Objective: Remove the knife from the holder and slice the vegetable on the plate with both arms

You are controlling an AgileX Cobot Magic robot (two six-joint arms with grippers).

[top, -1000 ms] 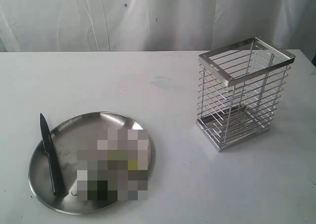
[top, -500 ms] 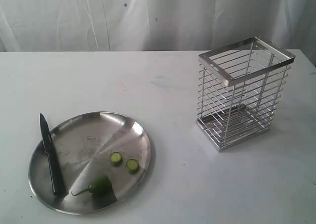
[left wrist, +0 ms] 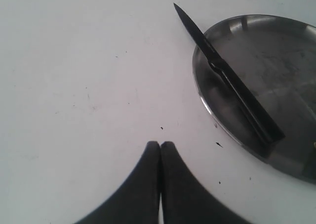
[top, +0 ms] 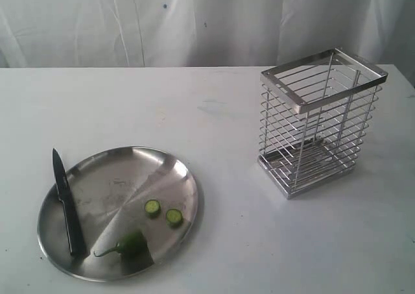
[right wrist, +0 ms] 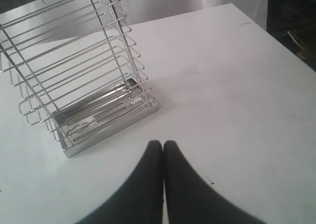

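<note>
Lying on plate, exterior view: knife [top: 67, 206], black handle inside the left part of the dish, dark blade crossing the rim, tip pointing toward the far side of the table [top: 194, 106]
Plate, exterior view: plate [top: 123, 177], round steel dish, flat on the near-left part of the table
Vegetable, exterior view: vegetable [top: 130, 243], green stub with thin curved stem, at the near edge of the plate, right of the knife handle and apart from it
Slices, exterior view: two round slices [top: 152, 208], pale centres, side by side on the plate just beyond the stub, not touching it
Holder, exterior view: holder [top: 318, 122], chrome wire basket, upright on the right part of the table, well apart from the plate
Backdrop, exterior view: white cloth backdrop [top: 194, 21] behind the table's far edge
Left hand, left wrist view: left hand [left wrist: 160, 147], clenched, dark fingertips pressed together with nothing between them, over bare table beside the plate, apart from the knife
Knife, left wrist view: handle on the plate's floor, blade over the rim, tip above the table
Right hand, right wrist view: right hand [right wrist: 163, 146], clenched, fingertips together, grasping nothing, over bare table near the holder's base, not touching it
Holder, right wrist view: horizontal wire bars on a flat slotted base
</note>
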